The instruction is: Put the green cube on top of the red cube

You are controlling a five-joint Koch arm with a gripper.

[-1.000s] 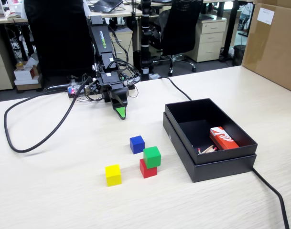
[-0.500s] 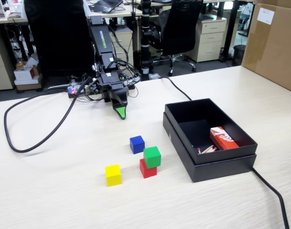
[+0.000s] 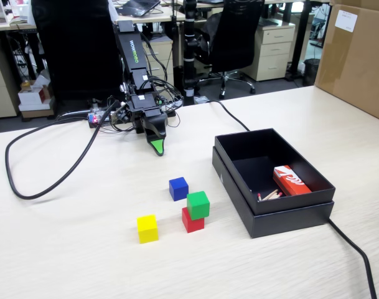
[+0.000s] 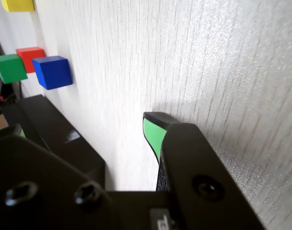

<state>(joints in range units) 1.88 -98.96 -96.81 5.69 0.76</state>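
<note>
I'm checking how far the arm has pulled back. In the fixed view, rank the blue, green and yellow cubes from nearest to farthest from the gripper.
From the gripper:
1. Blue cube, just below it, slightly right.
2. Green cube, further down and right, sitting on the red cube.
3. Yellow cube, lowest, slightly left.

Pale wood-grain table (image 3: 71,261). Directly on it: red cube (image 3: 190,222), blue cube (image 3: 178,188) just behind it, yellow cube (image 3: 147,228) to left of red in fixed view, apart. Open black box (image 3: 271,218) to right of cubes, near. Black cable (image 3: 46,156) loops across table's left part; second cable (image 3: 357,252) runs from box toward front right corner. Cardboard box (image 3: 354,56) at far right. Arm base (image 3: 136,118) at far edge.
</note>
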